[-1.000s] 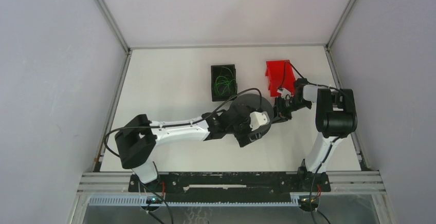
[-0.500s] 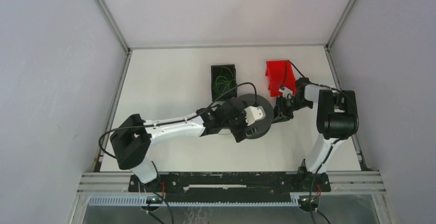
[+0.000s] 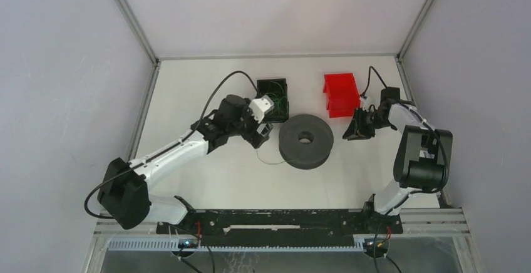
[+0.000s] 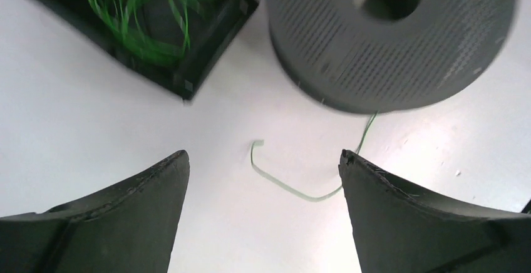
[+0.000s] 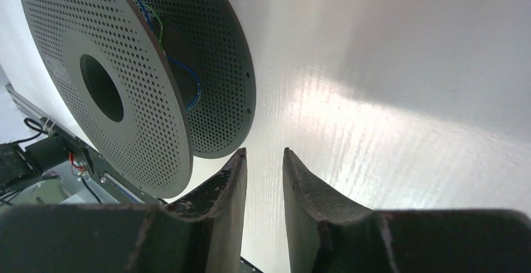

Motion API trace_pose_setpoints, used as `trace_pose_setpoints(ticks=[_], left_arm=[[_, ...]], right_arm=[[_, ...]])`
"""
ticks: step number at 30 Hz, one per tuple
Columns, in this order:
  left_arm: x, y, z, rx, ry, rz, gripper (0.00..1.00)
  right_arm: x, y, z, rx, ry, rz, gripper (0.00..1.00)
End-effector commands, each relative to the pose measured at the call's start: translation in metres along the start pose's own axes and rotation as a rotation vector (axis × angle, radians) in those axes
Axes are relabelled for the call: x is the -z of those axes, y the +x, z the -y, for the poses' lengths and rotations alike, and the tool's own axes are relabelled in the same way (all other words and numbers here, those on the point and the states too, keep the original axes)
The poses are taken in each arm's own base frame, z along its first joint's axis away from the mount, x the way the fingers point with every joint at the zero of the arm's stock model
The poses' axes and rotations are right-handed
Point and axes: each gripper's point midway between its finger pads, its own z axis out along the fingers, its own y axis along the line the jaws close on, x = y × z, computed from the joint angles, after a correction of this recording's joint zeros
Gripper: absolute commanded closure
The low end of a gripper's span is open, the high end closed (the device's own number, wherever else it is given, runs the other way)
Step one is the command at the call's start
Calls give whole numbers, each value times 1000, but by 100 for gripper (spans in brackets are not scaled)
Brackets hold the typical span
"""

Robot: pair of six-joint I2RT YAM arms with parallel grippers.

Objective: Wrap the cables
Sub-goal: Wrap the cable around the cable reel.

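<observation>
The left claw [image 3: 263, 130] hung above the white table [image 3: 206, 91] with its two fingers [image 4: 125, 216] spread wide apart and nothing between them. Directly beneath the gap, in the left wrist view, lay a loose end of thin green cable [image 4: 291, 187]. It curved across the table from a small hooked tip near the middle of the gap towards the right finger, then ran up to the rim of the grey spool [image 3: 305, 140]. The spool lay flat on the table ahead of that claw and off to its right, with its perforated top flange and centre hole facing up. Ahead of the claw and to its left sat a black tray [image 4: 206, 41] holding a tangle of bright green cables [image 4: 141, 10]. From the top camera, the claw sat to the left of the spool, by the tray's near left corner, close to both and touching neither.

The right claw [image 3: 354, 129] stood on the far side of the spool from the left one, low over the table and pointing at the spool's edge. Its fingers [image 5: 213, 198] were drawn almost together, with only a narrow slit between the tips, and they gripped nothing. Just ahead of those tips, the right wrist view showed the spool side-on. Blue and green cable [image 5: 181, 76] was wound between its two perforated flanges. A red bin [image 3: 340, 94] stood just beside this claw, on the side away from the arm bases.
</observation>
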Motion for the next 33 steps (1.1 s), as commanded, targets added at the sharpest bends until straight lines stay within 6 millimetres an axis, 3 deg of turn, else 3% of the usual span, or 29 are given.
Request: trace_pose_setpoints(ticks=[1, 4, 8, 11, 15, 28, 33], left_arm=[[3, 70, 0, 217, -31, -175, 7], [-3, 97, 6, 305, -29, -261, 7], [-13, 109, 10, 386, -4, -318, 12], [-23, 113, 14, 433, 37, -343, 20], [-37, 116, 19, 473, 84, -368, 39], [-67, 87, 4, 502, 87, -293, 79], [-65, 61, -11, 438, 75, -224, 96]], right_arm=[[24, -26, -5, 79, 45, 113, 64], [30, -34, -6, 95, 64, 145, 64], [31, -35, -3, 98, 84, 153, 64], [27, -31, -3, 84, 72, 141, 64], [24, -30, -5, 67, 48, 131, 65], [16, -28, -7, 53, -2, 109, 65], [15, -28, -11, 58, -28, 109, 66]])
